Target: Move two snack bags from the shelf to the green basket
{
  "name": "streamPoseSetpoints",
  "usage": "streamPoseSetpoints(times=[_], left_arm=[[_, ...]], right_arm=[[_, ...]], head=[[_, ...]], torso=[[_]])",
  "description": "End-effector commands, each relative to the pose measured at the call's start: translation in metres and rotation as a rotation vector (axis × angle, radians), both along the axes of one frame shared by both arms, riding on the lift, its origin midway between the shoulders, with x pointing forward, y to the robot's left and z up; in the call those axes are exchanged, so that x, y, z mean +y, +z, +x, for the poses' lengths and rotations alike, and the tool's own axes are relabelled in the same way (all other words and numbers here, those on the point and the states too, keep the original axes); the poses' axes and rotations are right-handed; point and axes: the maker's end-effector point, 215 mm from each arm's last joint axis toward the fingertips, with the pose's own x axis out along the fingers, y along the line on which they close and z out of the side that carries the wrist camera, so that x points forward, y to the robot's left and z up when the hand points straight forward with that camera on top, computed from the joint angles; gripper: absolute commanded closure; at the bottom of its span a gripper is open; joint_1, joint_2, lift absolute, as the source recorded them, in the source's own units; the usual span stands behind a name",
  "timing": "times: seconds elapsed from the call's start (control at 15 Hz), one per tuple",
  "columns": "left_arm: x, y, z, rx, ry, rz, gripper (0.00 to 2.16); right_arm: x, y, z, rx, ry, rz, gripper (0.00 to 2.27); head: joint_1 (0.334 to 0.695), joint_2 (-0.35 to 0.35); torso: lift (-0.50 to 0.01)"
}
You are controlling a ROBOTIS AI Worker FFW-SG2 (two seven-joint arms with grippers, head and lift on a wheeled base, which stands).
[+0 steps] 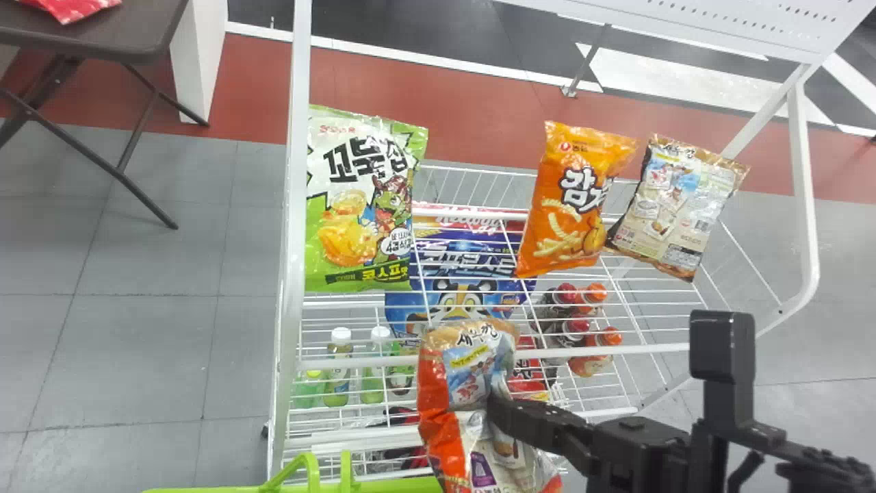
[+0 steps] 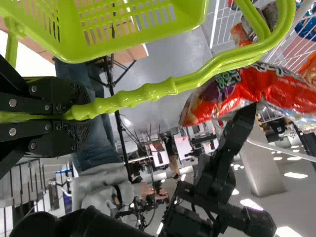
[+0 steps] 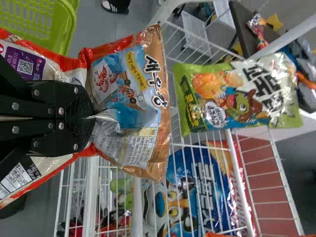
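In the head view my right gripper is shut on a red and brown snack bag, in front of the shelf. The right wrist view has that gripper pinching the bag at its middle. The green basket lies at the head view's bottom edge. In the left wrist view my left gripper is shut on the handle of the basket, and the held bag hangs near the basket. A green bag, an orange bag and a brown bag are on the top shelf.
Below the top rack are a blue bag, green-labelled bottles and red-capped and orange-capped bottles. A dark folding table stands at the far left. The shelf's white side post is left of the green bag.
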Motion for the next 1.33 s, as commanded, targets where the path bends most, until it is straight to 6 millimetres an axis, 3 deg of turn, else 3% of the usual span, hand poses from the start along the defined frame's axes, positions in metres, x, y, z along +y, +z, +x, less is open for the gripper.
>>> streamPoseSetpoints(times=[0.0,0.47,0.87,1.13,1.2,1.27], left_arm=[[0.000,0.002,0.001,-0.007,0.000,0.000,2.15],[-0.002,0.013,0.009,-0.039,-0.002,-0.003,2.15],[-0.002,0.015,0.011,-0.043,-0.003,-0.010,2.15],[-0.003,0.016,0.011,-0.044,-0.005,-0.012,2.15],[-0.004,0.016,0.011,-0.046,-0.006,-0.014,2.15],[-0.004,0.016,0.011,-0.046,-0.006,-0.014,2.15]], right_arm=[[0.023,-0.007,-0.018,0.048,0.051,0.030,2.01],[0.078,-0.054,-0.060,0.200,0.156,0.066,2.01],[0.101,-0.109,-0.092,0.355,0.203,0.077,2.01],[0.097,-0.138,-0.100,0.412,0.217,0.020,2.01],[0.092,-0.141,-0.096,0.411,0.210,-0.004,1.96],[0.088,-0.143,-0.093,0.408,0.205,-0.016,1.47]], head=[[0.695,-0.350],[0.695,-0.350],[0.695,-0.350],[0.695,-0.350],[0.695,-0.350],[0.695,-0.350]], torso=[[-0.014],[-0.014],[-0.014],[-0.014],[-0.014],[-0.014]])
